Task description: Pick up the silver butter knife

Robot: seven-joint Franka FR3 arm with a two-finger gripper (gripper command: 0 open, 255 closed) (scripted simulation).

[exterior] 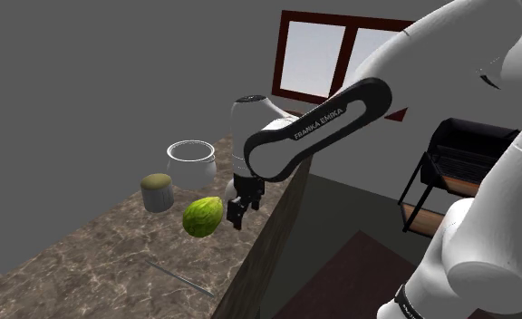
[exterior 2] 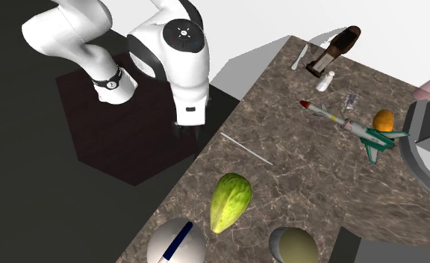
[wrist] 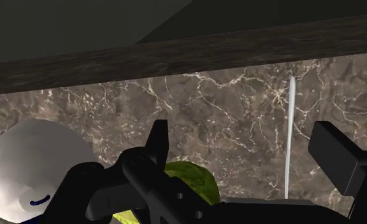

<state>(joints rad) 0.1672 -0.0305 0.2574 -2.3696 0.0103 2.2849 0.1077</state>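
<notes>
Marbled brown counter (exterior: pixel 96 263) ahead of the gripper (wrist: pixel 243 137), near its edge. Silver butter knife (wrist: pixel 289 137) flat on it, between the fingers but nearer to one, untouched. Better to centre over the thin blade, set the jaws across it, descend straight, avoid the green fruit (wrist: pixel 188 178) beside the other finger. Fingers wide apart, gripping nothing.

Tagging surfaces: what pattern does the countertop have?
The countertop is dark brown with pale marble-like veining, clearest in the wrist view.
</notes>
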